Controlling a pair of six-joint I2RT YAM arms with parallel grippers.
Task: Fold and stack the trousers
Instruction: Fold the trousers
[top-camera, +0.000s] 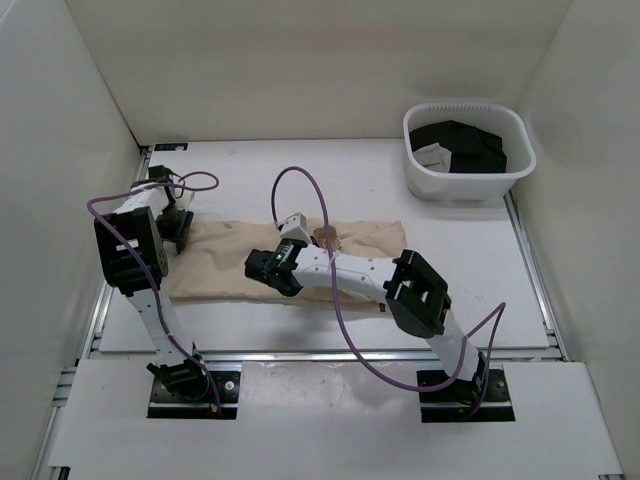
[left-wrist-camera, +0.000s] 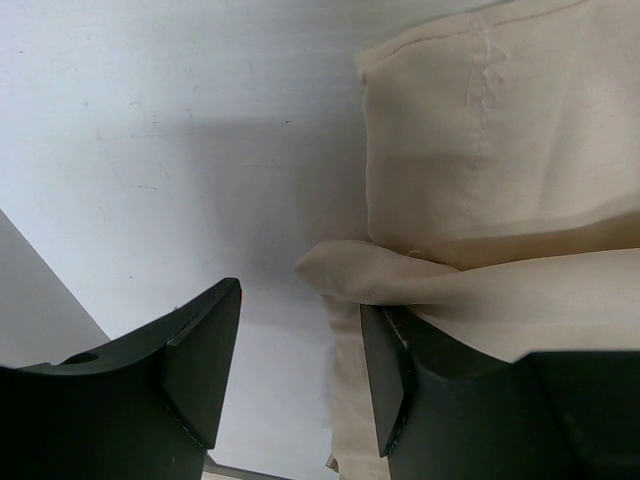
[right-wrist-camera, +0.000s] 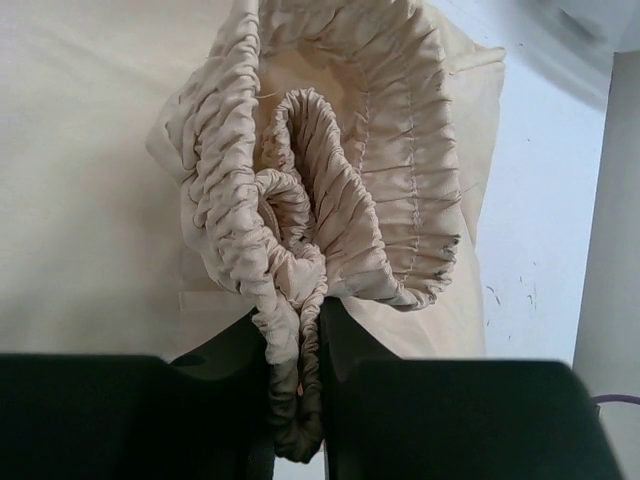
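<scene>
The beige trousers (top-camera: 230, 265) lie folded lengthwise across the middle of the table. My right gripper (top-camera: 308, 236) is over their middle and is shut on the gathered elastic waistband (right-wrist-camera: 300, 290), which bunches up in folds above the fingers (right-wrist-camera: 390, 340). My left gripper (top-camera: 178, 228) is at the trousers' left end. In the left wrist view it (left-wrist-camera: 297, 310) stands open: the left finger (left-wrist-camera: 200, 350) is over bare table, and a fold of the cloth's edge (left-wrist-camera: 400, 280) drapes over the right finger (left-wrist-camera: 385, 380). Nothing is pinched between them.
A white basket (top-camera: 465, 186) with black garments (top-camera: 470, 145) and a light grey cloth stands at the back right. White walls close in the table on the left, back and right. Purple cables loop above both arms.
</scene>
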